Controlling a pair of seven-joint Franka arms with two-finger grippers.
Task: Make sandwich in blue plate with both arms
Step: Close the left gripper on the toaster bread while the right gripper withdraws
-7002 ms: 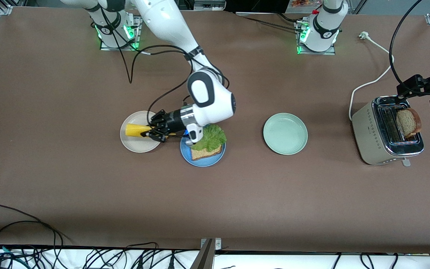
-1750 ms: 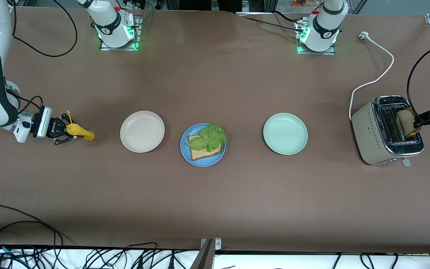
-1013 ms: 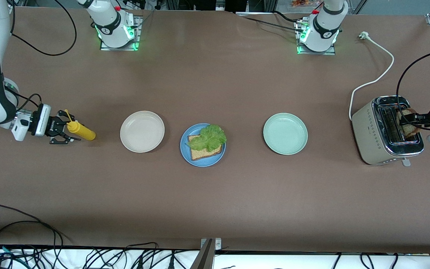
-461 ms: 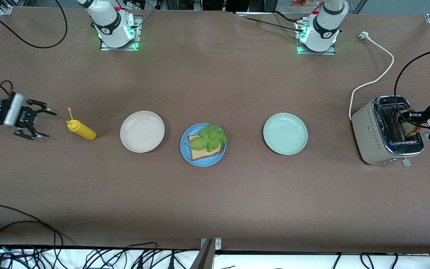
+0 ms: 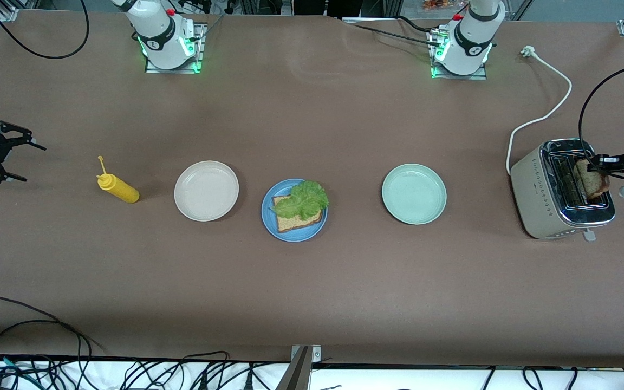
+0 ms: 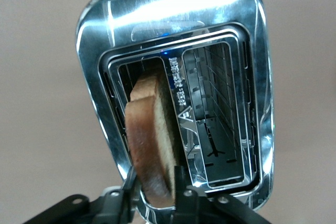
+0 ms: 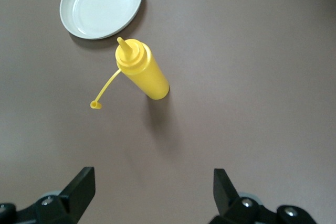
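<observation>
Gripping toast (image 6: 152,140) in the toaster (image 6: 252,40): left end effector (image 6: 153,192) (right one (image 7: 149,190) spread wide).

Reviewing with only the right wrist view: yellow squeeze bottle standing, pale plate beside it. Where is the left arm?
Observer: The left tool is at a brown toasted bread slice standing in a slot of the beige and chrome toaster.
Operator: What's on the blue plate?
Observer: The round blue plate holds a square brown bread slice with a ruffled green lettuce leaf on top.
</observation>
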